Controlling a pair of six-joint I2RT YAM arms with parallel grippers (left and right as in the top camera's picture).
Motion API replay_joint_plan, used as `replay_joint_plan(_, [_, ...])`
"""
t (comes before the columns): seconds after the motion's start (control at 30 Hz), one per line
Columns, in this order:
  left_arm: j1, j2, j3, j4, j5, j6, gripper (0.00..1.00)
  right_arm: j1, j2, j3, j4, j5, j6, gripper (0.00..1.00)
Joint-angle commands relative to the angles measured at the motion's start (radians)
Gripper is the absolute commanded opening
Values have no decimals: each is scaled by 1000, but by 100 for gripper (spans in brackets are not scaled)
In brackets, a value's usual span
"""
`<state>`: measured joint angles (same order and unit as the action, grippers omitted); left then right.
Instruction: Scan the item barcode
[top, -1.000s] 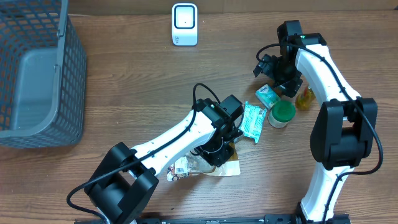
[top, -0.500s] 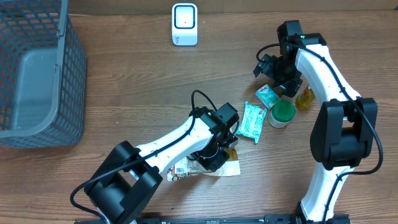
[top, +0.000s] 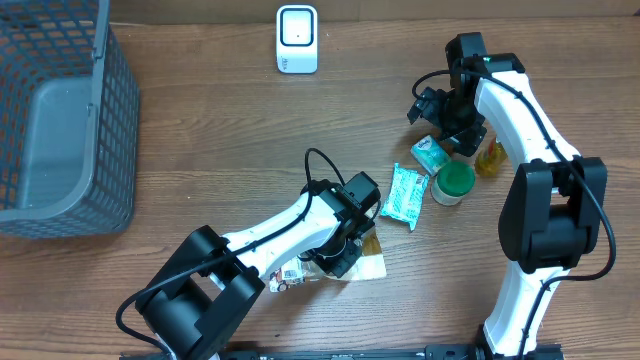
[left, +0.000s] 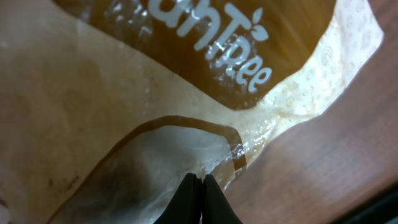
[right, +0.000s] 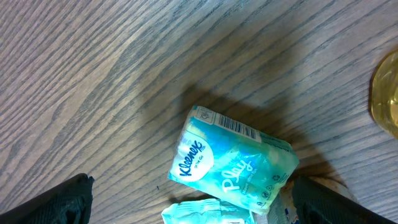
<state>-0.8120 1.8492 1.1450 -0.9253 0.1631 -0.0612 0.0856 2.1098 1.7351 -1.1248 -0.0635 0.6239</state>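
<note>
Note left claw (left: 196, 182) clenched tip to tip on the sealed edge of the brown pouch (left: 124, 112), flat on the desk (top: 200, 150) directly beneath it; cannot confirm film pinched. Treat pouch as light, limp, slippery: grip the flat seal margin, not the crinkly body. Note right claw (right: 199, 202) released, tissue pack (right: 233, 163) just ahead.

From overhead, most of the brown pouch (top: 372, 266) is covered by the left arm (top: 290, 220), and the left pincer (left: 198, 185) is hidden beneath the wrist; in its own camera only dark tips are shown at the bottom edge. The grey basket (top: 115, 110) is cut off at the left and top edges. In the right wrist view, a yellow item (right: 387, 93) is clipped at the right edge and a tissue pack (right: 205, 213) at the bottom.
</note>
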Motion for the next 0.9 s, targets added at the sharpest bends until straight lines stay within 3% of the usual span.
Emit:
replay_joint_plan(0.0, [-5, -31, -12, 39, -115, -90, 4, -4, -22, 27, 3, -2, -4, 100])
replay_joint_plan(0.2, [-1, -31, -9, 133, -159, -197, 4, -4, -22, 27, 3, -2, -4, 100])
replay_joint_plan(0.3, [20, -31, -1, 154, -242, -313, 4, -4, -22, 27, 3, -2, -4, 100])
replay_joint_plan(0.4, [62, -31, 5, 157, -333, -433, 7, -4, -22, 27, 3, -2, -4, 100])
replay_joint_plan(0.53, [161, -31, 5, 165, -337, -530, 11, -4, -22, 27, 3, -2, -4, 100])
replay_joint_plan(0.63, [257, -31, 15, 179, -233, -526, 5, -4, -22, 27, 3, -2, -4, 100])
replay_joint_plan(0.87, [464, -32, 153, 115, 160, -361, 4, -4, -22, 27, 3, -2, -4, 100])
